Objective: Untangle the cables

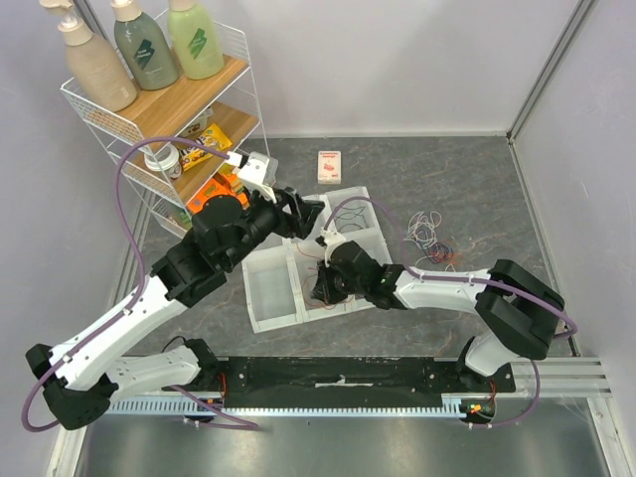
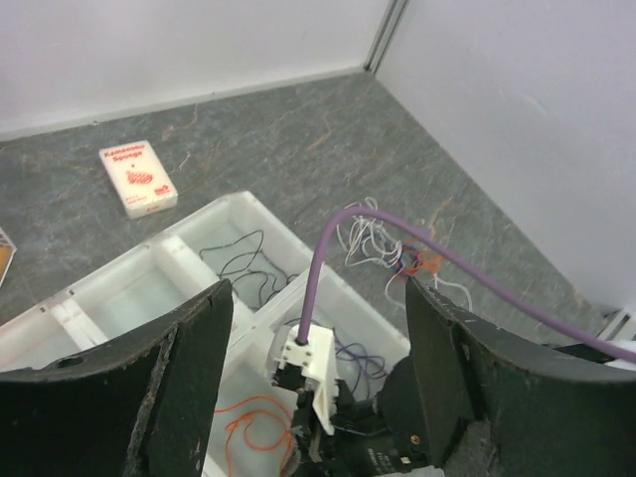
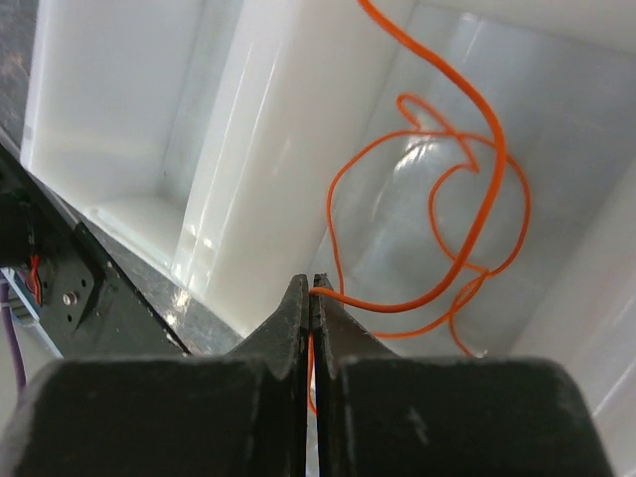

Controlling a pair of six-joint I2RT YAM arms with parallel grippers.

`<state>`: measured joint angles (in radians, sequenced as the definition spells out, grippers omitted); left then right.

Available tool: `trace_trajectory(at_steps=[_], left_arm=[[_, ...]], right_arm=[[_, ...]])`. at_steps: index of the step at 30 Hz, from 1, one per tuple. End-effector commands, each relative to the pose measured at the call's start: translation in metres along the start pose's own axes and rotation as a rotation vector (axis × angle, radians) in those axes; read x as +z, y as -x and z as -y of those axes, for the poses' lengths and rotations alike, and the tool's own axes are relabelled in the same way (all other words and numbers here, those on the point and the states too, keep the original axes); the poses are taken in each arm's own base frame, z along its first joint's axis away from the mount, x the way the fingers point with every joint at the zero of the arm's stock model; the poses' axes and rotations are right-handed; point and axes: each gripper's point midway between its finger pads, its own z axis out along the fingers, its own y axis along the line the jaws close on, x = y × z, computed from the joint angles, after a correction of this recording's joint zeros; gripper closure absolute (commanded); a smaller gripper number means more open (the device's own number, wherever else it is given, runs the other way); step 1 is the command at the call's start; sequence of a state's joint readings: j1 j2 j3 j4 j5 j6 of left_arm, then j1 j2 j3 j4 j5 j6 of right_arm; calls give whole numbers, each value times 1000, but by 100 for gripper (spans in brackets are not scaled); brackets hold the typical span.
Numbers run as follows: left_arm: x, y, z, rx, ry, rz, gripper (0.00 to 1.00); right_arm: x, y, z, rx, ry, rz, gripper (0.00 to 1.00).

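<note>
- A wire rack [image 1: 248, 99] stands left of and beyond the tray [image 1: 260, 323], against the wall. Three bottles [image 1: 144, 45] sit on its top shelf and small packets on the lower ones.
- The left gripper [image 1: 298, 214] hangs over the tray's far left corner. In its wrist view the left gripper [image 2: 318, 288] has its jaws spread wide with nothing between them, and the tray [image 2: 119, 283] lies below it.
- The tray is white, split into several compartments, and lies flat on the grey table.
- A small box [image 1: 329, 165] with red print lies flat just beyond the tray's far edge, apart from it.
- An orange cable [image 2: 253, 427] lies in loose loops in one of the tray's near compartments.
- The right gripper [image 1: 326, 288] reaches down into the tray near its middle. Seen from the wrist, the right gripper [image 3: 311, 298] has its jaws pressed together, pinching one strand of the orange cable [image 3: 467, 199]. The rest of that cable curls across the compartment floor beside a tray wall [image 3: 268, 149].
- A black cable [image 2: 243, 263] lies loosely in a compartment farther back in the tray.
- A blue cable [image 2: 358, 358] lies in a compartment on the tray's right side.
- A tangle [image 1: 429, 237] of white, orange and dark cables lies on the table just right of the tray, outside it.
</note>
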<state>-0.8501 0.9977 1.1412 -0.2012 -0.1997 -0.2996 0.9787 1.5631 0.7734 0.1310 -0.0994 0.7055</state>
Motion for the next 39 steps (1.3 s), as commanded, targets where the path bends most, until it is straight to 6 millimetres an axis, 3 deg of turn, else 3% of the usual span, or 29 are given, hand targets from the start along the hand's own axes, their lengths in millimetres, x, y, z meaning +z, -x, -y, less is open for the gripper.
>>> trace_trajectory(at_steps=[1,4,9,17,21,24,29,33,39], left_arm=[[-6,10,-4,81,-6,54,24],[-10,14,-7,87,12,60,24],[-15,19,-9,82,16,84,24],[-28,31,-12,63,26,137,25],[-36,38,-24,70,86,178,24],[-40,41,-24,63,78,198,24],[-36,36,-22,65,72,180,24],[-34,34,-20,56,64,168,24],[-33,31,-14,39,28,160,24]], right_arm=[[-11,-2,-18,-93,-19,-11,100],[-24,-9,-16,-117,-47,-27,100],[-33,-1,-13,-99,-80,-1,100],[1,35,-17,-116,-129,35,100],[21,44,-7,-97,-130,36,95],[25,54,0,-99,-147,43,88],[8,61,-6,-127,-144,45,66],[-22,64,-6,-140,-160,62,50],[-64,50,12,-131,-220,85,46]])
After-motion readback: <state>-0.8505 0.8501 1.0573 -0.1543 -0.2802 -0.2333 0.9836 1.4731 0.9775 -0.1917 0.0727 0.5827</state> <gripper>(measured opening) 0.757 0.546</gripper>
